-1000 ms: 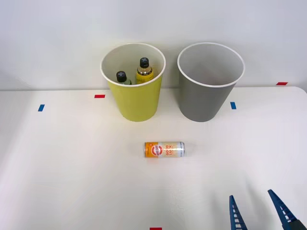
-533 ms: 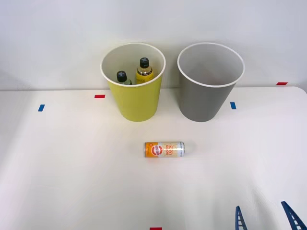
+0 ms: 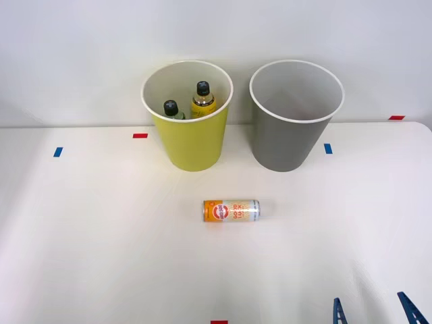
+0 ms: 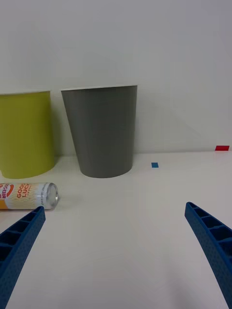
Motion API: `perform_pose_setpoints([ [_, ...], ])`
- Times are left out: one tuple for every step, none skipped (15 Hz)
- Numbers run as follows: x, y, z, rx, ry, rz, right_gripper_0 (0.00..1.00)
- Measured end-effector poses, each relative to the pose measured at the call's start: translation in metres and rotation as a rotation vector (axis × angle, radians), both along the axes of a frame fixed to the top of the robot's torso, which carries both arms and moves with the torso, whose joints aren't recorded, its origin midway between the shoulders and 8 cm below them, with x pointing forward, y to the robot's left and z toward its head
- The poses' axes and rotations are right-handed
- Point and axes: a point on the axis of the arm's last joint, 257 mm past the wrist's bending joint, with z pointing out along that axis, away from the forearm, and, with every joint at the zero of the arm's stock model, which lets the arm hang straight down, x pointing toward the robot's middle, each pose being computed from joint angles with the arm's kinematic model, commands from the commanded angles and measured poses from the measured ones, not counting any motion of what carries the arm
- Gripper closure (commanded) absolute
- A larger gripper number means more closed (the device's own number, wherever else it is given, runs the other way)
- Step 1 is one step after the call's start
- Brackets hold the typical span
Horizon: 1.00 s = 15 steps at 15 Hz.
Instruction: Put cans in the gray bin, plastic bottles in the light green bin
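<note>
An orange and silver-white can (image 3: 231,210) lies on its side in the middle of the white table, also seen as the can (image 4: 28,196) in the right wrist view. Behind it stand the light green bin (image 3: 188,135) and, to its right, the gray bin (image 3: 293,125). Two black-capped plastic bottles, one yellow (image 3: 202,100) and one greenish (image 3: 172,109), stand inside the light green bin. My right gripper (image 3: 373,309) is open at the front right edge of the table, well short of the can, with nothing between its blue fingers (image 4: 212,241).
Small red tape marks (image 3: 140,136) and blue tape marks (image 3: 328,148) dot the table (image 3: 101,229). A plain white wall rises behind the bins. The gray bin (image 4: 102,130) and light green bin (image 4: 25,133) stand upright in the right wrist view.
My right gripper has drawn back toward the front edge of the table and sits lower in the front view. The can and bins have not moved.
</note>
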Motion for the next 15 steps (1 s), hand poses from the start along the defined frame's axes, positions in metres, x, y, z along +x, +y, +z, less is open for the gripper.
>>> perform_pose_setpoints([
  [0.0000, 0.0000, 0.0000, 0.000, 0.000, 0.000, 0.00],
  [0.0000, 0.0000, 0.0000, 0.000, 0.000, 0.000, 0.00],
  [0.0000, 0.0000, 0.0000, 0.000, 0.000, 0.000, 0.00],
  [0.0000, 0.0000, 0.0000, 0.000, 0.000, 0.000, 0.00],
  [0.0000, 0.0000, 0.0000, 0.000, 0.000, 0.000, 0.00],
  [0.0000, 0.0000, 0.0000, 0.000, 0.000, 0.000, 0.00],
  [0.0000, 0.0000, 0.0000, 0.000, 0.000, 0.000, 0.00],
  [0.0000, 0.0000, 0.0000, 0.000, 0.000, 0.000, 0.00],
  [0.0000, 0.0000, 0.0000, 0.000, 0.000, 0.000, 0.00],
  [0.0000, 0.0000, 0.0000, 0.000, 0.000, 0.000, 0.00],
  [0.0000, 0.0000, 0.0000, 0.000, 0.000, 0.000, 0.00],
  [0.0000, 0.0000, 0.0000, 0.000, 0.000, 0.000, 0.00],
  [0.0000, 0.0000, 0.0000, 0.000, 0.000, 0.000, 0.00],
  [0.0000, 0.0000, 0.0000, 0.000, 0.000, 0.000, 0.00],
  [0.0000, 0.0000, 0.0000, 0.000, 0.000, 0.000, 0.00],
])
